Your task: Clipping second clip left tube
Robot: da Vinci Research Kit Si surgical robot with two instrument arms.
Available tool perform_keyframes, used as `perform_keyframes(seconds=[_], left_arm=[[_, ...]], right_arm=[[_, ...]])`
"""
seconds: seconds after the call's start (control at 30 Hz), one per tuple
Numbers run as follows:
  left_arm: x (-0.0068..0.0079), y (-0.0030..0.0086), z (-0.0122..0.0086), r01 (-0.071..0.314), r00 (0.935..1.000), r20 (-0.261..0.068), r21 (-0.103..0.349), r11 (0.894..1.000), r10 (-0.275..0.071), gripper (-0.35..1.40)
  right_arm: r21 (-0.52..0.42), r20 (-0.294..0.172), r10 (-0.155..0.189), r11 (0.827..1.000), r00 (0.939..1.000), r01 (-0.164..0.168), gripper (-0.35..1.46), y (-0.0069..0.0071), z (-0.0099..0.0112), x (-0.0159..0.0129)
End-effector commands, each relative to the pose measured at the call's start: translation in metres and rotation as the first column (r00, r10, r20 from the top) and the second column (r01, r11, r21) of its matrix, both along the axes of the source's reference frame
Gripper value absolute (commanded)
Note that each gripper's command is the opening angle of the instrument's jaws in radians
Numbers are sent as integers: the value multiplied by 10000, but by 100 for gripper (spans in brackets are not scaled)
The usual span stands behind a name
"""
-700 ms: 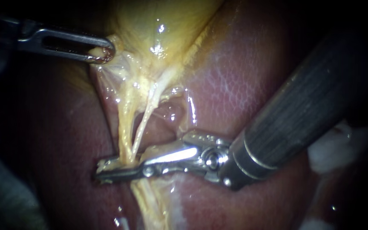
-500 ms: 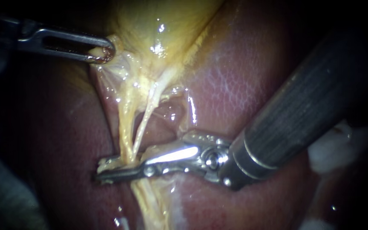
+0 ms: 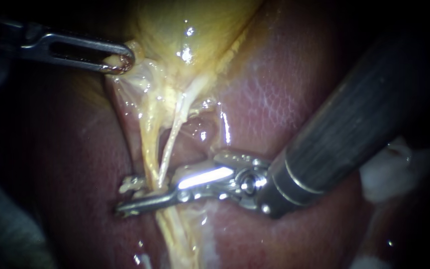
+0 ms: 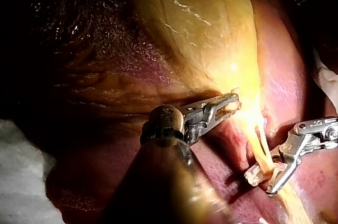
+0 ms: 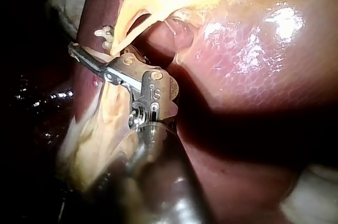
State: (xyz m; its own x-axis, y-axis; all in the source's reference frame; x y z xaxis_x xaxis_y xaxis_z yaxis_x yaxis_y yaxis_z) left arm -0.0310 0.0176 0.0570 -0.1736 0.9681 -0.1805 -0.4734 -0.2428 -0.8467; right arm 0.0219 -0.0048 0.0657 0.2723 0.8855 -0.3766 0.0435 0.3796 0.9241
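The left tube, the thicker yellow strand, runs down from the gallbladder and crosses the right tool low in the scene. A whitish clip sits on it there, jutting to its left, just above the tool's lower jaw. I can make out only this one clip.

The right tool's jaws stand a little apart: a gap shows between the clip and the lower jaw, and they grip nothing. At far left, the left tool is closed on a fold at the gallbladder's neck and pulls the strands taut.

To do this well, I would check that the clip spans the whole width of the tube before moving. The right tool should then back out to the right along its own shaft, jaws parted just enough to clear the clip. The left tool should hold an even pull, so the tube does not sag.

The thin pale right tube meets the left one just beside the clip and lies against the jaws, so it could snag. The liver lies close under the shaft. White gauze sits well off to the right.
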Motion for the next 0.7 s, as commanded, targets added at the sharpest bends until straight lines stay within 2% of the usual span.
perform_keyframes(seconds=[0.03, 0.7], left_arm=[[0, 0, 0, 0, 10000, 2, 1, 10000, 0, -35], [1, -1, 0, -3, 10000, 3, 1, 10000, 3, -35]], right_arm=[[-27, 7, 8, 10000, 10000, -8, 49, 1, 0, -3], [-686, 819, 2, 9976, 9966, 55, 50, 23, 16, -78]])
